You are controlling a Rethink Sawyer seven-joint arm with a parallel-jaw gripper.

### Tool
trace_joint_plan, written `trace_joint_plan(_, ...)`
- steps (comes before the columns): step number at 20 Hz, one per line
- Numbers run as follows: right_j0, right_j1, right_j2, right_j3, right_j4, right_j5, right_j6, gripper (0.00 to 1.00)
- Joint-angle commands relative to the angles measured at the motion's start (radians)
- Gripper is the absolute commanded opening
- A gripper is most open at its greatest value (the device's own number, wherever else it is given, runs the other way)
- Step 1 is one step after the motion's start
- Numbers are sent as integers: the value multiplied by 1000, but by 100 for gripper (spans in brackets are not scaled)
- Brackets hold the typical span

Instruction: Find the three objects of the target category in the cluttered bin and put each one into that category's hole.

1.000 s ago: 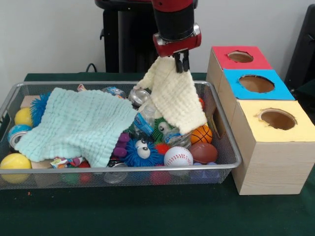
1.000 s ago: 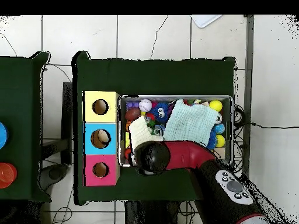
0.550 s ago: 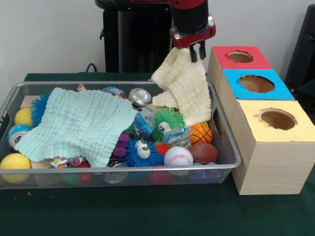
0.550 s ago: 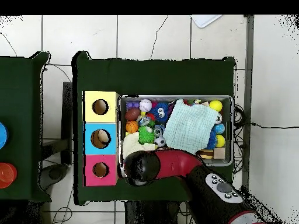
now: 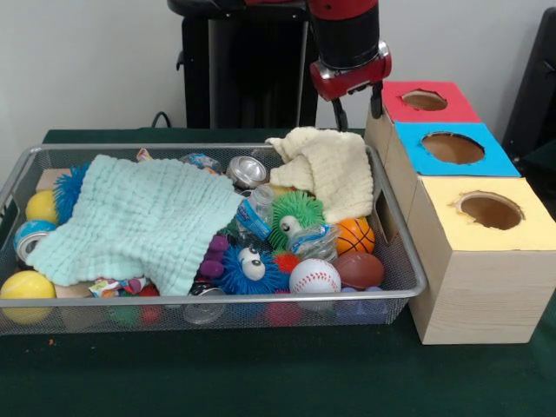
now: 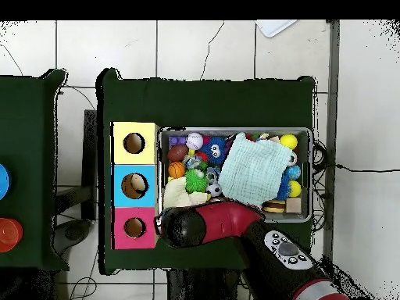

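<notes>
My gripper [image 5: 357, 109] hangs open and empty just above the far right corner of the wire bin [image 5: 412, 266], beside the red-topped box [image 5: 426, 101]. Under it a cream cloth [image 5: 334, 168] lies crumpled on the clutter, free of the fingers. In the overhead view the arm's head [image 6: 176, 226] hides the gripper, and the cream cloth [image 6: 178, 197] shows beside it. A mint cloth [image 5: 139, 217] covers the bin's left half. Uncovered are a green fuzzy ball [image 5: 295, 212], a blue fuzzy ball [image 5: 250, 266], a baseball [image 5: 314, 276], a small basketball [image 5: 354, 236] and a brown football [image 5: 360, 269].
Three boxes with holes stand in a row right of the bin: red, blue [image 5: 452, 148] and yellow [image 5: 490, 210]. Yellow balls [image 5: 26, 285] lie at the bin's left end and a can [image 5: 248, 168] at the back. Much is hidden beneath the mint cloth.
The gripper carried the cream cloth to the right, then let it go. The cloth has dropped into the bin's far right corner, uncovering the green fuzzy ball.
</notes>
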Motion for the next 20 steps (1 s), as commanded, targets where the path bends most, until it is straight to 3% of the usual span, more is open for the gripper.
trace_joint_plan(1,17,35,-6,-95,-75,-55,28,100)
trace_joint_plan(5,27,37,-20,-127,-106,-36,17,100)
trace_joint_plan(7,45,10,-52,-141,-132,20,8,100)
trace_joint_plan(12,65,-55,-144,-219,-275,140,-82,100)
trace_joint_plan(16,-10,-82,-87,-235,-336,115,-170,100)
trace_joint_plan(20,-81,-95,-20,-234,-359,69,-189,100)
